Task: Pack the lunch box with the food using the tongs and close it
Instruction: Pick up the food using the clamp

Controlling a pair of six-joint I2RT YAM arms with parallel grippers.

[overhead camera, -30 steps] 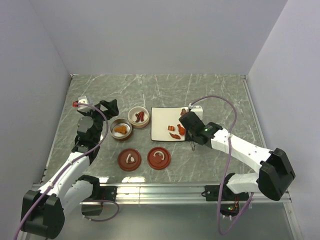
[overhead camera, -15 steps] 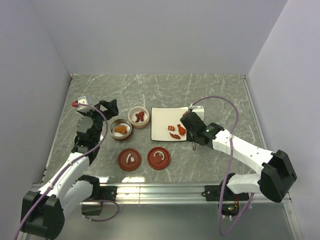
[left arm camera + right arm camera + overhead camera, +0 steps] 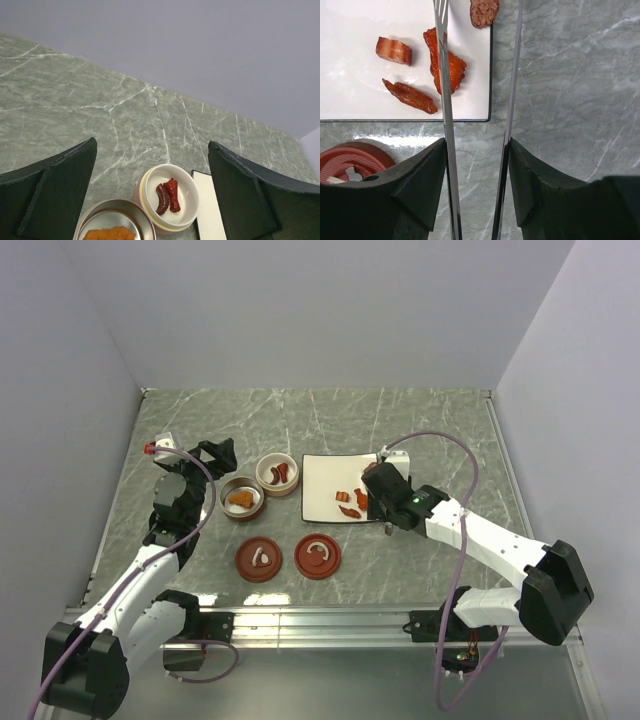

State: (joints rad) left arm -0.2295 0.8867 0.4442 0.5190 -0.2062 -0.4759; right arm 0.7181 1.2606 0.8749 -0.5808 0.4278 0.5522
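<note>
Grey marble bench (image 3: 570,75) — my right fingers (image 3: 420,185) pinch the tongs (image 3: 446,115), one arm crossing the orange strip (image 3: 456,67) upper left; next, I judge, squeeze and lift. Left fingers (image 3: 55,185) spread, empty.

No writing or labels can be read anywhere

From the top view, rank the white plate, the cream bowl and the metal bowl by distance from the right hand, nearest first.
1. White plate, directly left of the right hand.
2. Cream bowl, past the plate's left edge.
3. Metal bowl, farthest left.
</note>
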